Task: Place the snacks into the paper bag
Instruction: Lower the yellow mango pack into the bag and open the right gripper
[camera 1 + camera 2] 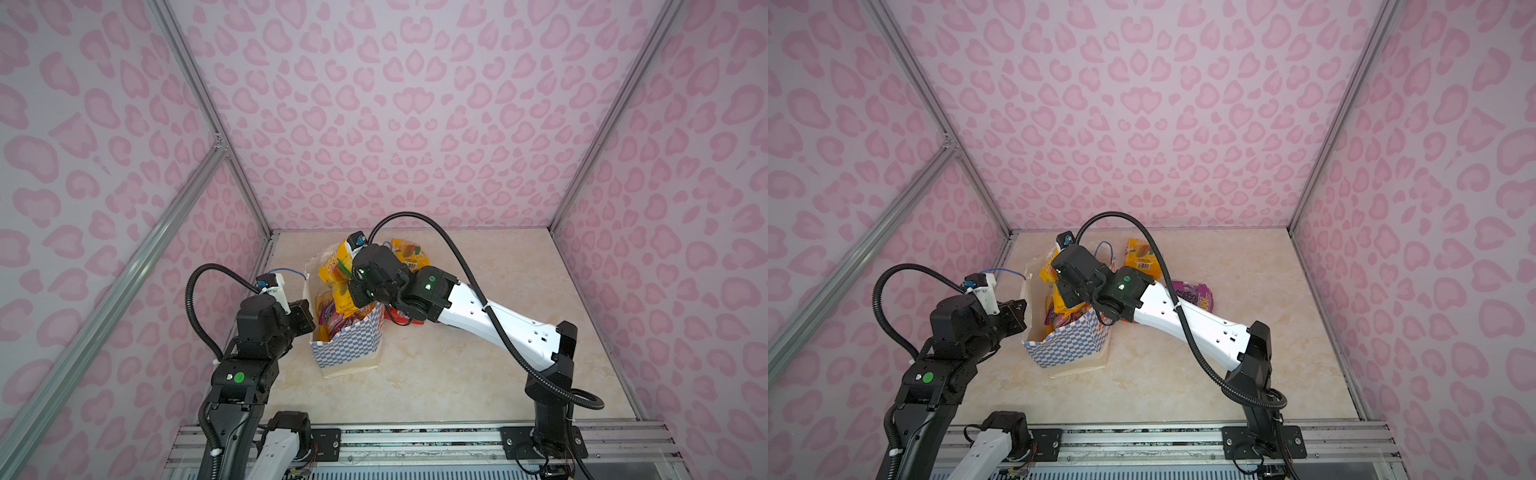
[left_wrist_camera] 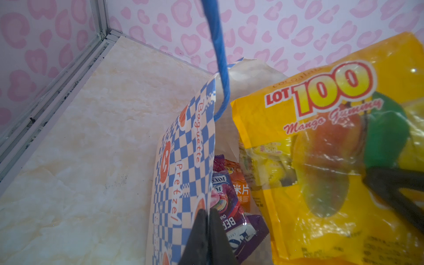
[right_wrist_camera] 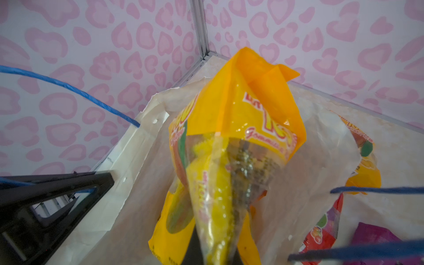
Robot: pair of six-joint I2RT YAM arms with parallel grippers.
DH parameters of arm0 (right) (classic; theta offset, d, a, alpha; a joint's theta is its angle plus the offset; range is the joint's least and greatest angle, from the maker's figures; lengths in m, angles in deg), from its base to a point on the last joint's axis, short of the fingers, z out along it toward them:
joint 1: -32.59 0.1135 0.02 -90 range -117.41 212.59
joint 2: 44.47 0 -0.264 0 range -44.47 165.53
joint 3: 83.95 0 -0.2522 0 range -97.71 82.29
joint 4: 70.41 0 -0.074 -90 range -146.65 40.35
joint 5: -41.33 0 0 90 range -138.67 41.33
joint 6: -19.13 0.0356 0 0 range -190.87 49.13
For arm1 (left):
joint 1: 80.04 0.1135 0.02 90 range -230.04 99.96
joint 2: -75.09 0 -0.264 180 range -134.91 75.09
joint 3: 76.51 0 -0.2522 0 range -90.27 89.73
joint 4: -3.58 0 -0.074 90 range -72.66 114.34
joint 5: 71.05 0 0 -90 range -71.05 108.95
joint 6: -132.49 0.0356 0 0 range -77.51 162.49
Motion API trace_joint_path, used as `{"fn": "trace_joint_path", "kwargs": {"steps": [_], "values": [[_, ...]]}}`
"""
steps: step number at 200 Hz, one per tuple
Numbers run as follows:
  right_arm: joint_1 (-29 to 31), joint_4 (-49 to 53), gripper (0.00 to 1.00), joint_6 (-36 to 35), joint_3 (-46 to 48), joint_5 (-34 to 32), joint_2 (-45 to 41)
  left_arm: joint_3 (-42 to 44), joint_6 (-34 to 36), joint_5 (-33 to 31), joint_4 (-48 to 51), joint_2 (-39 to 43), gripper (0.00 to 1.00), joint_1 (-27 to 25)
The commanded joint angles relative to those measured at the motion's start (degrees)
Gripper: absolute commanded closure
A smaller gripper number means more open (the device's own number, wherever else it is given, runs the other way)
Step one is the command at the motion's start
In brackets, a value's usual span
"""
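Pink heart-spotted walls (image 1: 415, 104) box in a pale marble tabletop (image 1: 457, 374), and both of my arms reach over it. My left gripper (image 2: 207, 216) is pinched together on the rim of the paper bag (image 1: 349, 345), one finger outside the checkered band and one inside, with only paper between them. My right gripper (image 2: 371, 181) is clamped on a mango gummy packet (image 3: 241, 119), near its clear window. The packet hangs in the bag's open mouth, its folded orange top rising above the rim.

I count one bag with two handles: a blue cord handle (image 2: 220, 57) on the side I hold and a second cord handle (image 1: 1104, 249) on the opposite side. Inside the bag I can make out two more snacks, a purple candy packet (image 2: 227, 202) and an orange packet (image 2: 238, 183) with Chinese print. Three snacks lie on the table to the bag's right: a second yellow mango packet (image 1: 1142, 257) toward the back, a purple packet (image 1: 1196, 293) under my right forearm, and a red fruit-print pouch (image 1: 399, 316) just beside the bag.

The bag stands upright, left of the table's middle. It is cream-white and crumpled at the rim, with a blue-and-white checked band, orange bun pictures and the words "Baguette" and "Pretzel".
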State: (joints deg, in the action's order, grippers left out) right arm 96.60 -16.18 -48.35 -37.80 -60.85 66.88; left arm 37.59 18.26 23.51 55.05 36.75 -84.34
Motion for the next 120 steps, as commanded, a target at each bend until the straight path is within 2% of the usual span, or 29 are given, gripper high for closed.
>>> {"fn": "trace_joint_path", "kwargs": {"steps": [1,101,120], "values": [[0.1,-1.4,1.0,1.5,-0.5,0.4,1.4,0.1,-0.1,0.5,-1.5,0.0,0.93,0.0],[0.6,3.0,1.0,0.2,-7.1,8.4,8.9,0.1,0.0,0.8,-1.5,-0.1,0.93,0.0],[0.6,3.3,0.94,-0.1,-7.4,8.2,9.2,0.2,0.0,0.8,-1.5,-0.1,0.93,0.0]]}}
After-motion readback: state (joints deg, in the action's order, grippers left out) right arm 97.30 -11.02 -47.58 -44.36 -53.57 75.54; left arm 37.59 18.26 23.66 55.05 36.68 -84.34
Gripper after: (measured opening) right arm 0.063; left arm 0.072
